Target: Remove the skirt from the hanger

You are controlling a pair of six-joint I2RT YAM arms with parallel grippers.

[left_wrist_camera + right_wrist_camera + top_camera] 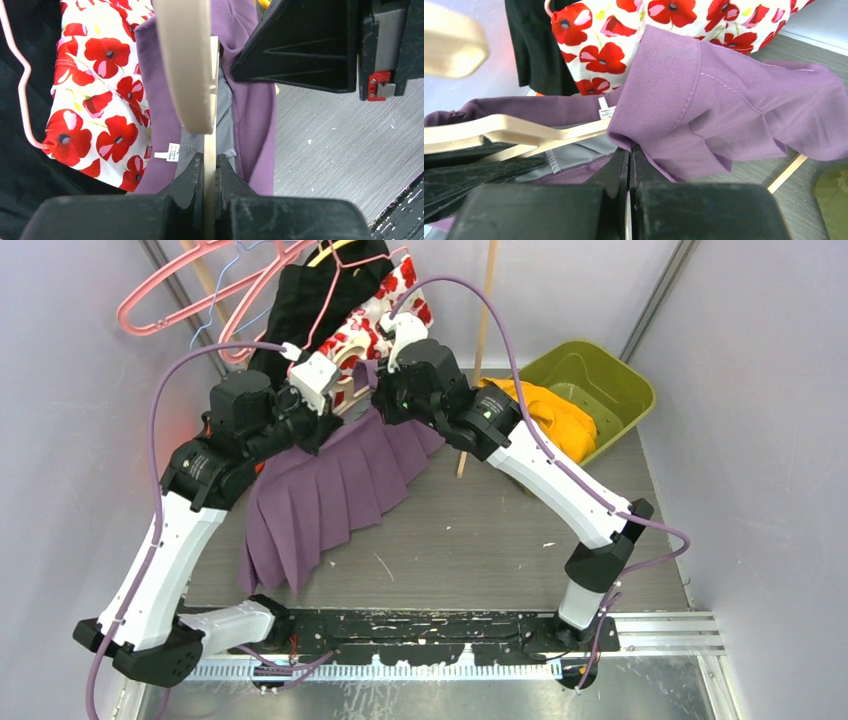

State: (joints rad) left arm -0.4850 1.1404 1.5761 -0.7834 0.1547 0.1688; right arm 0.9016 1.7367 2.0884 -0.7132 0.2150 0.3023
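Purple skirt (320,490) lies spread across the table (480,540), waistband lifted at the back where the 2 arms meet; left gripper (210,172) is pinched tight on the thin wooden bar of the hanger (187,65); right gripper (629,162) has its fingers squeezed together on a fold of the waistband, just beside the hanger; poppy-print fabric (95,100) hangs right behind.

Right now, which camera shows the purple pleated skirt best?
The top external view: the purple pleated skirt lies fanned out there, pleats and hem showing. The left and right wrist views catch only its waistband area close up.
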